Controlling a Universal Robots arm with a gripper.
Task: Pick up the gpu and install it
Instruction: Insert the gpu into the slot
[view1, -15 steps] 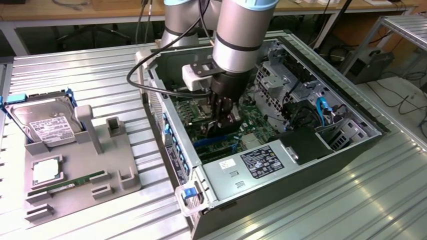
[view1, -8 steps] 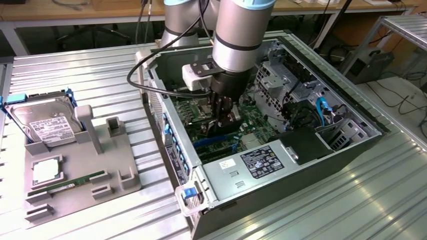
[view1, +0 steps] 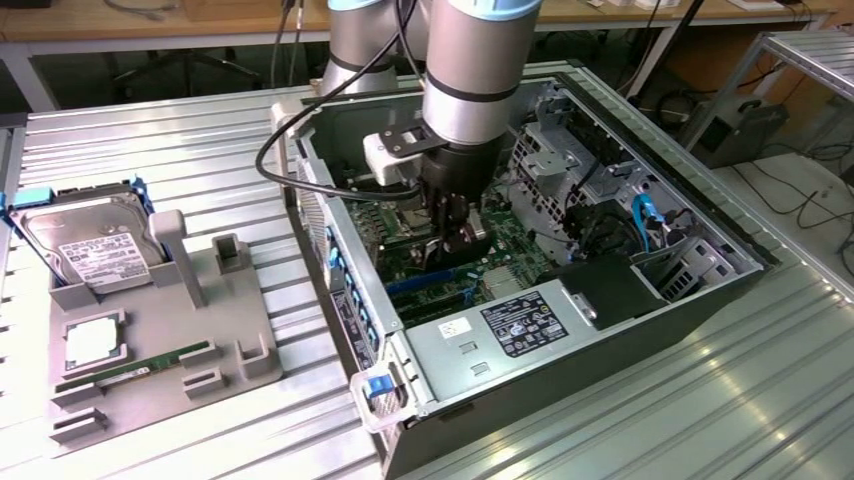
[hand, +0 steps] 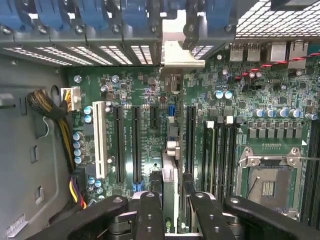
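My gripper (hand: 172, 220) is deep inside the open computer case (view1: 641, 210), shut on the gpu (hand: 170, 175). In the wrist view the card shows edge-on as a thin green and silver strip between the two black fingers (hand: 150, 215). It runs over the motherboard (hand: 130, 85), between the long black expansion slots (hand: 136, 145). Its silver end bracket (hand: 177, 52) reaches the case's rear slot openings. Whether the card sits in a slot, I cannot tell. In the exterior view the gripper (view1: 454, 240) hangs low over the board, with the arm coming straight down.
A grey tray (view1: 254, 370) at the exterior view's left holds a silver hard drive (view1: 87, 245), a narrow green memory stick (view1: 140, 362) and a square chip (view1: 94, 342). Inside the case are the power supply (view1: 527, 320), an open processor socket (hand: 270, 182), memory slots (hand: 225, 155) and a yellow-black cable bundle (hand: 55, 120).
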